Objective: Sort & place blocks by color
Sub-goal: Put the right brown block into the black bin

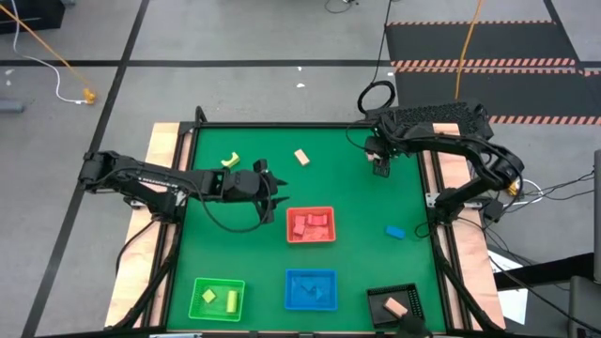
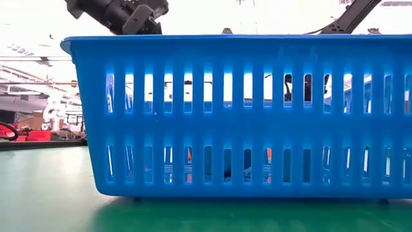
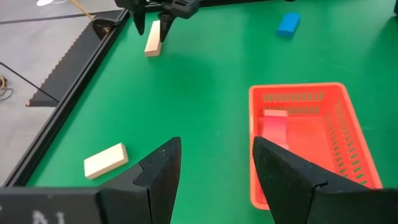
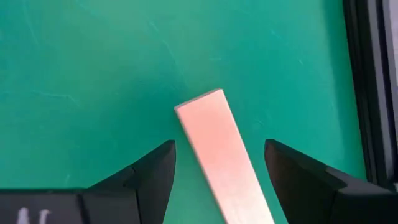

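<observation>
From table height, the slotted wall of the blue plastic basket (image 2: 238, 116) fills nearly the whole view and hides most of the table; only faint shapes show through its slots. From above, the black tray (image 1: 392, 302) lies near the picture's lower edge and holds one tan block (image 1: 395, 306). The red plastic basket (image 1: 311, 225) contains reddish-pink blocks (image 1: 313, 223), the green tray (image 1: 218, 298) holds two yellow pieces (image 1: 232, 300), and the blue basket's contents are blue and hard to separate. Loose on the green mat (image 1: 347, 188) lie a yellow arch block (image 1: 230, 161), a tan bar (image 1: 301, 157) and a blue block (image 1: 394, 231), the last between the red basket and the right edge. The left gripper (image 1: 274, 197) reaches across the mat beside the red basket, jaws wide apart and empty. The right gripper (image 1: 380, 166) points down near the far right corner, fingers spread either side of a pale wooden bar (image 4: 221, 158), not closed on it.
</observation>
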### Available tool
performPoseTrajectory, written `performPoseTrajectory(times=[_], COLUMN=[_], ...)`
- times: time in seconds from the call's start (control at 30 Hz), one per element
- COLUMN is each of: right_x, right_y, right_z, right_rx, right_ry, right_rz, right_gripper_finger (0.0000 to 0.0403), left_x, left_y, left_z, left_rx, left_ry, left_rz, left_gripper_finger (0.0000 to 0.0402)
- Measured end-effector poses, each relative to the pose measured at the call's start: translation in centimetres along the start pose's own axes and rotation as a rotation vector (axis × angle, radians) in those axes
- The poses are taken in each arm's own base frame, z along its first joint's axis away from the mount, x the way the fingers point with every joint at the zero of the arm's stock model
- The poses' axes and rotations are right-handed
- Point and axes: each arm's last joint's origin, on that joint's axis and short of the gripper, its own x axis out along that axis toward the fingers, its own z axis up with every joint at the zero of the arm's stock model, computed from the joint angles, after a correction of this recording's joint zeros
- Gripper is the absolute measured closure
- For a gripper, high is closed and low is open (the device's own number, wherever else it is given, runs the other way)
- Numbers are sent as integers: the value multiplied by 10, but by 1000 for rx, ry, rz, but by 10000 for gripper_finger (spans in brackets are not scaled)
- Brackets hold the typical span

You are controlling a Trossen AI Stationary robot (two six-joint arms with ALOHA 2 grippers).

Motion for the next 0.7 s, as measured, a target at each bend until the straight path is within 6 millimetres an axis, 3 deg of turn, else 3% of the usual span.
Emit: performPoseTrajectory(times=[0.53, 0.7], right_x=[24, 24], right_y=[-14, -11], right_z=[-5, -8], right_rx=[-17, -16], right_ry=[0, 34], right_rz=[35, 60], right_gripper_finger=[168, 196], left_x=[0, 0], left_y=[1, 1], left_z=[0, -2], left_rx=[-26, -25], left_ry=[4, 16], left_rz=[3, 3], left_gripper_finger=[199, 199])
